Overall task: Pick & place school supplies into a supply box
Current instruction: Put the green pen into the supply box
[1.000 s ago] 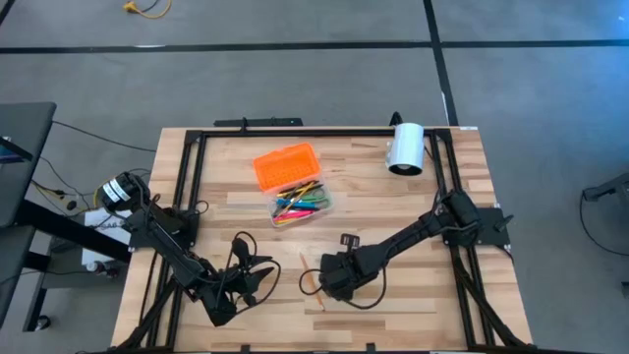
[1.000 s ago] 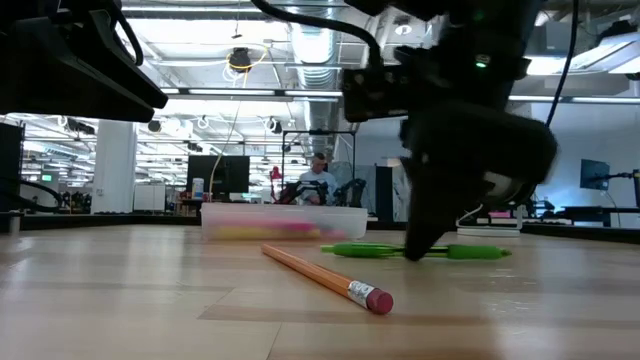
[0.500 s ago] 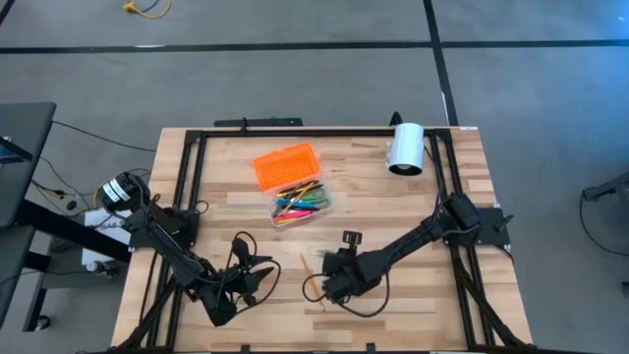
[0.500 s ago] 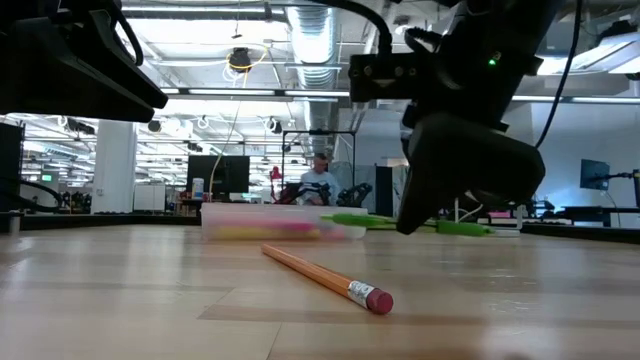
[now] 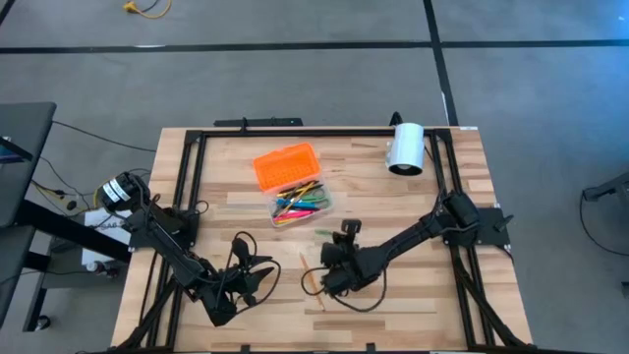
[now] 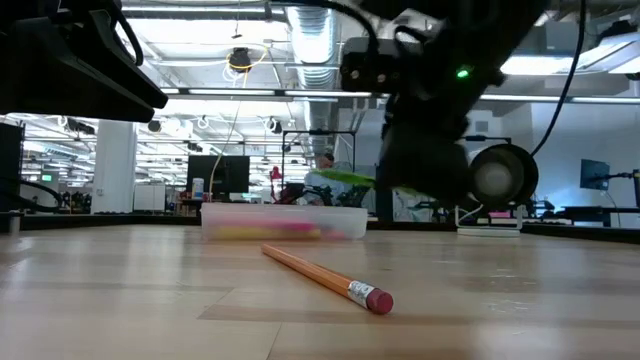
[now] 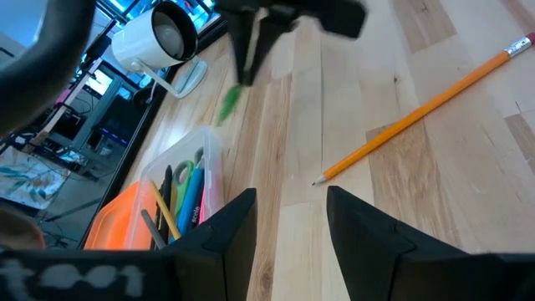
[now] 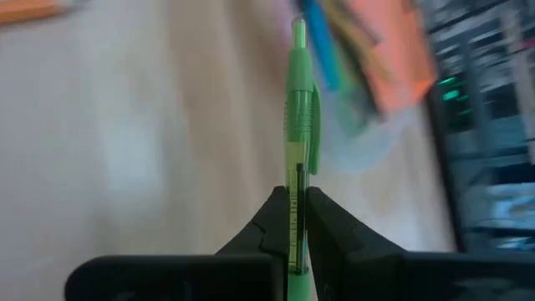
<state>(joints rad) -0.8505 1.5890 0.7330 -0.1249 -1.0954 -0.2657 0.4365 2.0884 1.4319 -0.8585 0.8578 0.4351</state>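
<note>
Right gripper [image 8: 292, 242], fingers clamped on a slim translucent green pen [image 8: 298, 125], holds it clear of the table. Pen's long axis points toward the clear plastic supply box [image 5: 301, 205], near. Left gripper [image 7: 288, 213] waits, fingers spread, empty.

- We see bare wood between the right gripper [image 5: 327, 252] and the supply box [image 5: 301, 204], so the way there is open.
- That gripper is pinched on a green pen [image 8: 298, 125], lifted clear of the table [image 5: 442, 285].
- The orange lid [image 5: 287, 165] lies touching the box's far side, not over it, so the top is open.
- A pencil [image 6: 325, 279] lies on the wood just beside that gripper.
- The left gripper [image 5: 257, 278] waits with fingers apart near the front edge, away from the box.
- A white cylinder [image 5: 405, 148] sits in the far right corner, well apart.
</note>
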